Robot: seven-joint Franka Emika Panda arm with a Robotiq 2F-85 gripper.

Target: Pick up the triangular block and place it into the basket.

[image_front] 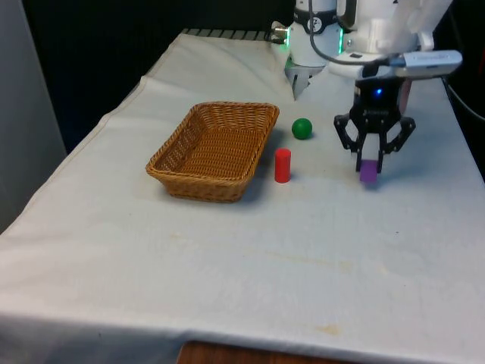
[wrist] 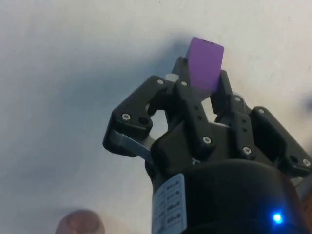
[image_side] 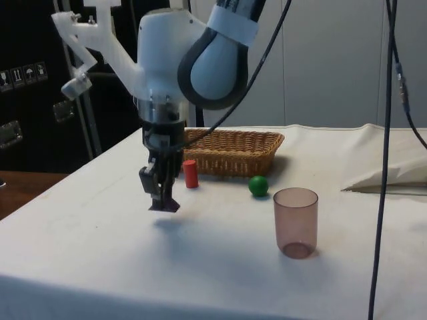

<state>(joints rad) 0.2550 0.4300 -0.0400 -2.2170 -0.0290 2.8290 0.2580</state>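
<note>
- Frontally, the end effector (image_front: 370,162) hangs toward the front view's right, its fingers clamped on a purple block (image_front: 368,172) that sits just above the white-clothed desk (image_front: 242,258); whether it touches the cloth or has cleared it is hard to say from this angle. The wicker basket (image_front: 216,149) stands well apart to the front view's left, with a red cylinder (image_front: 283,165) just beside its near corner and a green ball (image_front: 302,128) a little behind that
- From the side, the end effector (image_side: 162,198) holds the block (image_side: 164,206) with a shadow on the cloth underneath, so I judge it lifted slightly off the desk. The basket (image_side: 230,151) lies beyond, the red cylinder (image_side: 191,173) and green ball (image_side: 258,185) in front of it, and a translucent brownish cup (image_side: 295,221) stands nearer the camera
- At the wrist, the two fingers (wrist: 187,83) pinch the purple block (wrist: 204,63) by its sides, its flat end pointing away over bare cloth
- Progress, as I judge it: the grasp is made and the lift barely begun; carrying the block past the cylinder, over the basket rim, and releasing it inside are all left to do
</note>
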